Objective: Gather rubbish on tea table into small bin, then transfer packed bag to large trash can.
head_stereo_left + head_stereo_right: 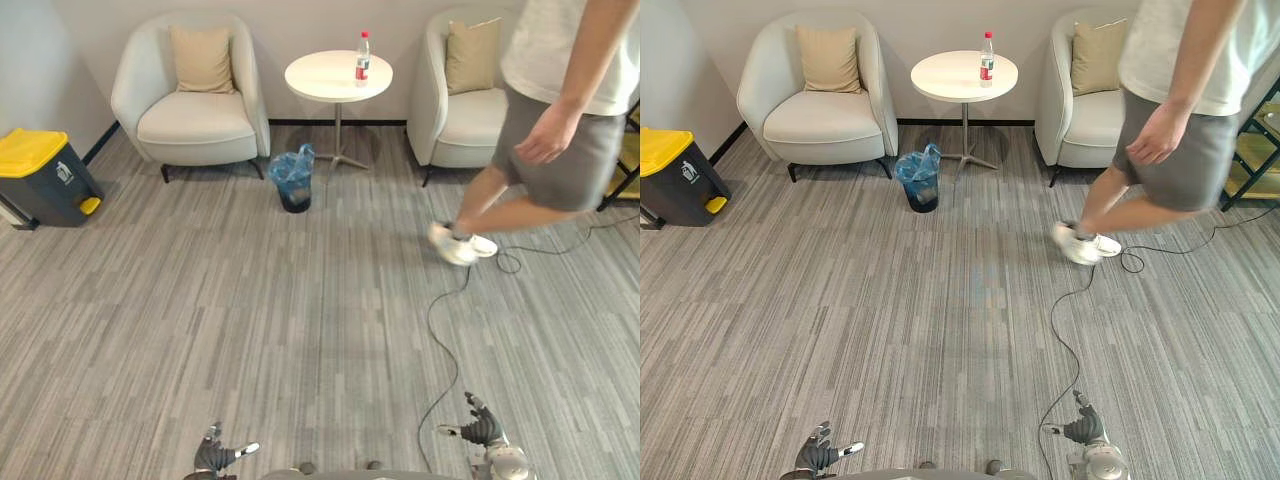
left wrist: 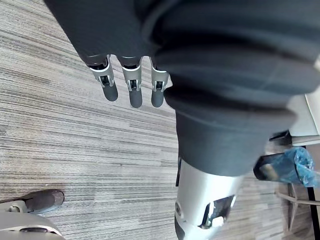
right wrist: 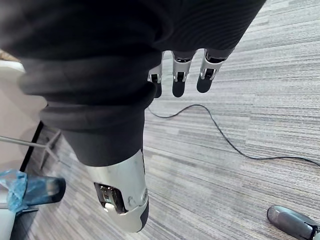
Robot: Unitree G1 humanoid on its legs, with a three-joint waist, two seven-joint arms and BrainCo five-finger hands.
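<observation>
Against the far wall, between two pale armchairs, stands the round white tea table (image 1: 338, 76). A clear bottle with a red cap (image 1: 362, 58) stands upright on it, near the table's right edge. The left armchair (image 1: 190, 100) and the right armchair (image 1: 462, 110) each hold a tan cushion propped against the backrest. The small bin (image 1: 294, 182) sits on the grey striped carpet (image 1: 250, 320) just in front of the table's foot and a little to its left. It is lined with a blue bag whose crumpled edge rises above the rim. The large trash can (image 1: 45, 178), dark with a yellow lid, stands at the far left by the wall, well apart from the small bin. A person (image 1: 560, 120) in a white top, grey shorts and white shoes is mid-stride on the right, in front of the right armchair. The left hand (image 1: 215, 455) and the right hand (image 1: 482, 430) hang low at the near edge, far from table and bin. The left hand's fingers (image 2: 131, 87) slant down toward the carpet, slightly apart and empty, and the right hand's fingers (image 3: 179, 80) are the same.
</observation>
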